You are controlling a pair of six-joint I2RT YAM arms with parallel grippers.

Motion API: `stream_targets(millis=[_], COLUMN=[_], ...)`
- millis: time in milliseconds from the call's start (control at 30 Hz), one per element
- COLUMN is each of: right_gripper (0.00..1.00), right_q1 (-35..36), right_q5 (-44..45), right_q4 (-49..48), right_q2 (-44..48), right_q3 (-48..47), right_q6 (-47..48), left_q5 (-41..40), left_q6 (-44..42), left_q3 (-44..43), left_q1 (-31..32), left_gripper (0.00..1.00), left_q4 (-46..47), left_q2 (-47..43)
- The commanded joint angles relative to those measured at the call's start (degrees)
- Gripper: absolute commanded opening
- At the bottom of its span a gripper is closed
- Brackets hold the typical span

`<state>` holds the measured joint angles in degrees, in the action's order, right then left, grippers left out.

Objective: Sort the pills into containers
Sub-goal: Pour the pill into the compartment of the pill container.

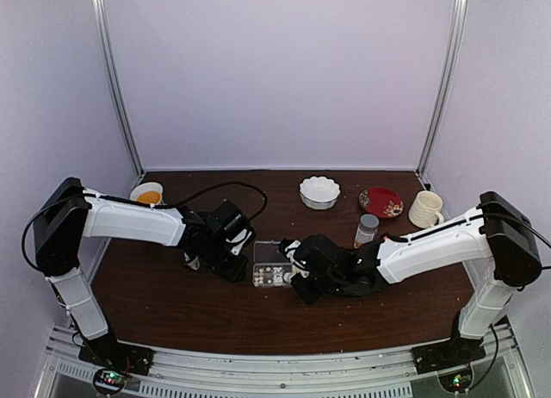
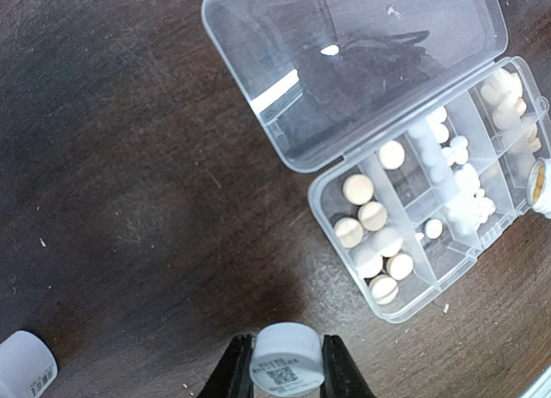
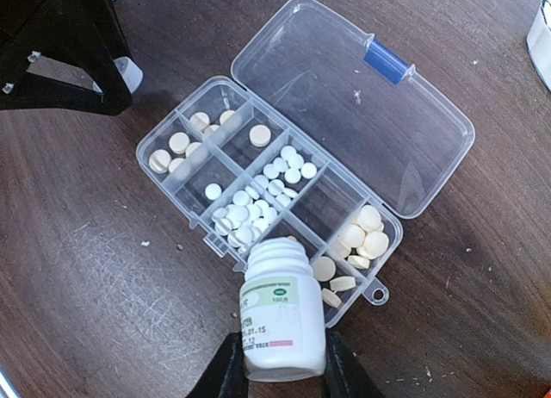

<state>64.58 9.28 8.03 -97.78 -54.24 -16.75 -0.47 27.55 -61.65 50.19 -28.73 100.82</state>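
Clear lid-open box [image 3: 362, 131] of pale round pills [image 3: 250, 217]; left gripper [image 2: 287, 346] around small bottle [image 2: 287, 368], right gripper [image 3: 280, 346] around labelled bottle [image 3: 277, 303].

Dark table [image 1: 172, 316]: holds open organizer box [image 1: 272, 264] centrally, white bowl [image 1: 319, 192] at twelve o'clock, mug [image 1: 425, 209] at two o'clock.

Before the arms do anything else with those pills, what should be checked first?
1. Pill box lid open flat: ok.
2. Right claw gripping the labelled bottle: ok.
3. That bottle's mouth aimed at the box: ok; which compartment, cannot tell.
4. Left claw gripping the small bottle, clear of the box: ok.
5. Pills sitting inside compartments: ok.
6. Anything left in either bottle: cannot tell.
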Motion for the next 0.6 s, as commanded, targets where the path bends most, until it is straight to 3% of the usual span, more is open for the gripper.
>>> stream_targets(millis=[0, 67, 167, 300, 433, 567], right_gripper=[0.00, 0.00, 0.00, 0.00, 0.00, 0.00], right_q1=[-0.15, -0.17, -0.16, -0.13, -0.27, -0.36], right_q5=[1.35, 0.92, 0.91, 1.18, 1.60, 1.00], right_q4=[-0.86, -3.67, 2.53, -3.92, 3.26, -2.96], right_q2=[1.95, 2.17, -1.21, 3.13, -0.53, 2.69], right_q3=[0.17, 2.17, -1.83, 3.03, -1.77, 2.18], right_q6=[-0.67, -1.00, -0.64, -1.33, -0.33, -1.01], left_q5=[-0.40, -0.27, -0.36, -0.13, -0.16, 0.03], left_q6=[-0.55, -0.52, -0.61, -0.57, -0.60, -0.49], left_q3=[-1.81, -1.77, -1.81, -1.82, -1.98, -1.94], left_q1=[-0.38, -0.41, -0.36, -0.38, -0.36, -0.36], left_gripper=[0.08, 0.08, 0.08, 0.08, 0.08, 0.08], left_q4=[0.13, 0.16, 0.11, 0.12, 0.13, 0.16], left_q2=[-1.37, -1.40, -1.33, -1.32, -1.24, -1.19])
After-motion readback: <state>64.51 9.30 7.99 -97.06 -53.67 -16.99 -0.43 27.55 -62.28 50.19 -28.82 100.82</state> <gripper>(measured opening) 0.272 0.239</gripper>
